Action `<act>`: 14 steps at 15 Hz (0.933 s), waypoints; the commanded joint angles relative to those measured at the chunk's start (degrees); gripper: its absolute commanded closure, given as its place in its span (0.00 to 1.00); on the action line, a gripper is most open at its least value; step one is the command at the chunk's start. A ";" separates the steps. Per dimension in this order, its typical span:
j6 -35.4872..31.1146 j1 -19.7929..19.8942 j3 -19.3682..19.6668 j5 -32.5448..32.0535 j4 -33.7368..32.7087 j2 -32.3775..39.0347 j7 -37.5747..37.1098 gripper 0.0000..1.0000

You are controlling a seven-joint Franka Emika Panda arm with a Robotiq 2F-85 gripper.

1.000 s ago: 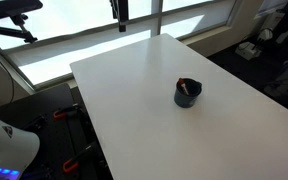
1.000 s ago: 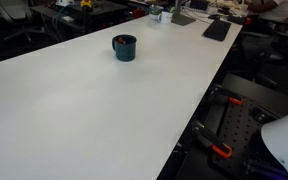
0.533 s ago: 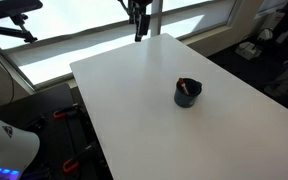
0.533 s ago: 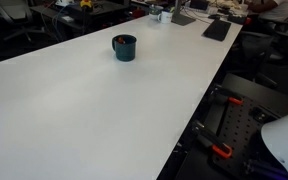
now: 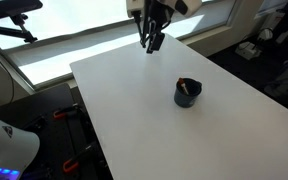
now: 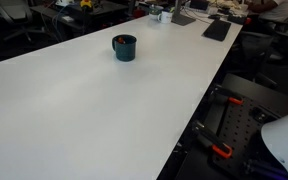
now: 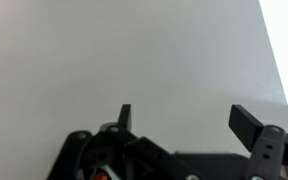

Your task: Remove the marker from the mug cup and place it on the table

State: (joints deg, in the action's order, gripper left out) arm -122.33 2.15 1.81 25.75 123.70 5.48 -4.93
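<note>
In an exterior view your gripper [image 5: 151, 45] hangs above the far end of the table [image 5: 124, 110], close to the edge by the window [image 5: 74, 45], with its fingertips pointing down and nothing held between them. The mug [image 5: 187, 97] stands upright on the white top, well apart from the gripper and nearer the right side of that picture. The marker [image 5: 187, 88] sits inside the mug, lying slantwise across the opening as a pale stick. In the exterior view taken from low along the tabletop, you see the mug [image 6: 124, 49] standing upright toward the far side of the table [image 6: 94, 120], with bare white surface all around it. There the marker [image 6: 117, 40] shows only as a small reddish bit at the rim, on the mug's left side, too small to make out more. In the wrist view your gripper [image 7: 187, 120] comes in from the bottom edge with its two dark fingers [image 7: 125, 117] standing wide apart. Only the plain table [image 7: 134, 50] lies between and beyond them, and a brighter strip runs down the right edge.
</note>
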 commanded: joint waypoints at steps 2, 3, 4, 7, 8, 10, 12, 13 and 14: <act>1.95 2.01 0.93 3.41 -2.90 3.12 -0.36 0.00; 1.69 2.40 1.07 3.85 -3.13 3.68 -0.52 0.00; 1.20 2.78 1.31 4.06 -3.30 4.32 -0.65 0.00; 1.54 4.42 1.96 4.86 -4.55 6.46 -0.03 0.00; 1.61 5.11 2.16 5.32 -5.24 7.26 0.40 0.00; 1.92 6.57 2.69 6.35 -6.77 8.86 1.25 0.00; 1.58 7.64 2.90 7.48 -7.70 9.65 1.40 0.00; 1.08 7.90 2.84 7.75 -7.73 9.66 1.40 0.00; 1.24 8.00 2.56 7.91 -7.24 9.11 1.65 0.00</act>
State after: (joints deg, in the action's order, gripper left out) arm -122.28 9.76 4.40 31.64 117.47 14.58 -4.63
